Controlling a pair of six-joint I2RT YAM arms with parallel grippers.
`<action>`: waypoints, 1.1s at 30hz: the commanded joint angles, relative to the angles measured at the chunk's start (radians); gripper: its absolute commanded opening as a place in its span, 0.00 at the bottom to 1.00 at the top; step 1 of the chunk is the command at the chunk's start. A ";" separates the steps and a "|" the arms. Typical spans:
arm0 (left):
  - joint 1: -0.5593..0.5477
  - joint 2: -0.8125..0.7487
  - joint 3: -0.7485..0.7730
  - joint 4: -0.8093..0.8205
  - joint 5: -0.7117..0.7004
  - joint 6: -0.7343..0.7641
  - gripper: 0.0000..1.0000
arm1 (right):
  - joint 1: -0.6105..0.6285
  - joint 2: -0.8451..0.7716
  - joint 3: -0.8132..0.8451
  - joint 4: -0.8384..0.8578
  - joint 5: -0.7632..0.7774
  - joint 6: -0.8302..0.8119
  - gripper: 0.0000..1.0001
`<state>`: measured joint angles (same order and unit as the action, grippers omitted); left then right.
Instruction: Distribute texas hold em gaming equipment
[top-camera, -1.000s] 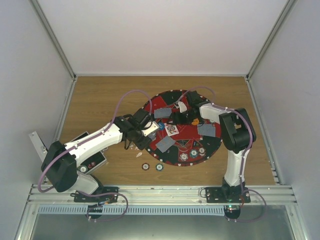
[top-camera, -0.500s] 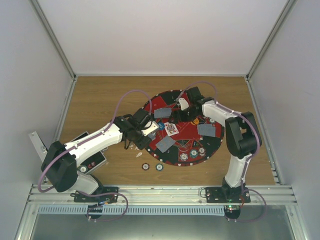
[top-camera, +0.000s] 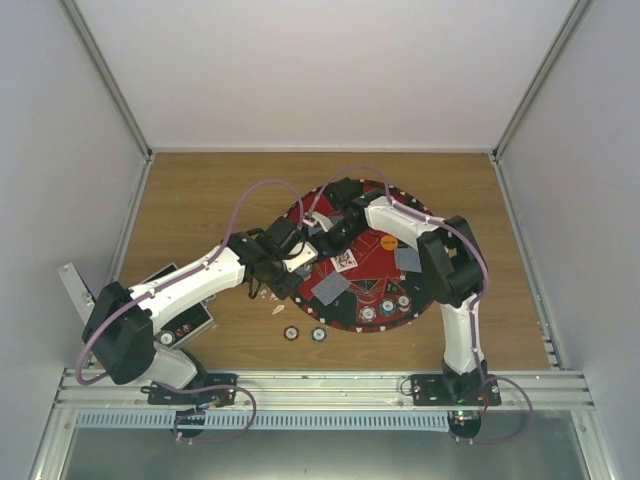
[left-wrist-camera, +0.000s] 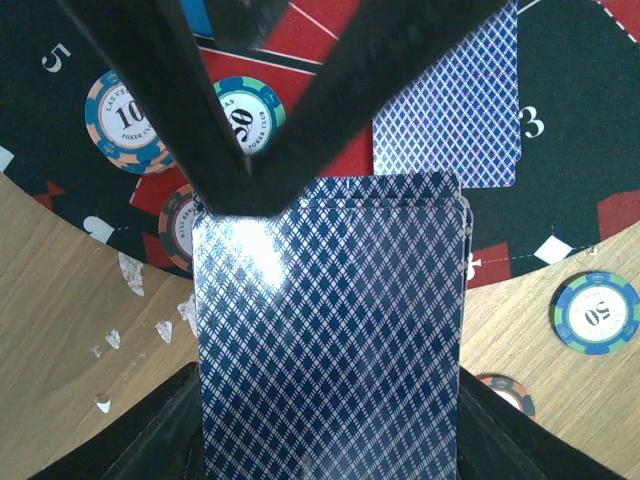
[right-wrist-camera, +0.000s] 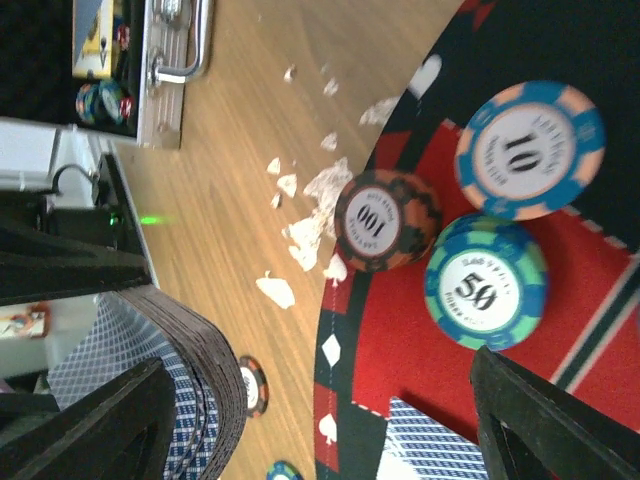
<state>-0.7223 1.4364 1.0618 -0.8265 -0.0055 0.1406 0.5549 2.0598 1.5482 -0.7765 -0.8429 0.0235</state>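
Observation:
A deck of blue-backed playing cards (left-wrist-camera: 330, 330) sits in my left gripper (left-wrist-camera: 330, 425), which is shut on it over the left rim of the round red-and-black mat (top-camera: 420, 290). From above, the left gripper (top-camera: 296, 262) holds still there. My right gripper (top-camera: 318, 222) hovers just beyond the deck, open and empty. In the right wrist view the deck's edge (right-wrist-camera: 200, 375) lies beside the left finger of the right gripper (right-wrist-camera: 320, 375). Poker chips marked 10 (right-wrist-camera: 528, 150), 50 (right-wrist-camera: 487, 280) and 100 (right-wrist-camera: 387, 220) lie on the mat. Single cards (top-camera: 330, 288) (top-camera: 408, 260) lie face down there.
Two chips (top-camera: 290, 333) (top-camera: 318, 334) rest on the wooden table in front of the mat. A face-up card (top-camera: 344, 260) and an orange disc (top-camera: 388, 241) lie near the mat's middle. A black hinged case (top-camera: 185, 312) stands at the left by the left arm. White scraps (right-wrist-camera: 320, 190) litter the wood.
The right arm has swung left across the mat, from beside the orange disc to the deck, and its jaws have widened. The left arm and deck have not moved.

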 joint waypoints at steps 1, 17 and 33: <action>0.005 -0.010 0.001 0.027 -0.003 -0.001 0.56 | 0.033 0.054 0.044 -0.102 -0.098 -0.074 0.81; 0.005 -0.015 0.003 0.026 -0.004 0.001 0.56 | 0.021 0.059 0.030 -0.115 -0.002 -0.058 0.60; 0.005 -0.014 0.003 0.026 -0.004 0.001 0.56 | -0.022 0.036 0.015 -0.119 -0.230 -0.110 0.21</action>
<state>-0.7219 1.4368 1.0618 -0.8330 -0.0059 0.1410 0.5327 2.1220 1.5707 -0.8829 -0.9836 -0.0544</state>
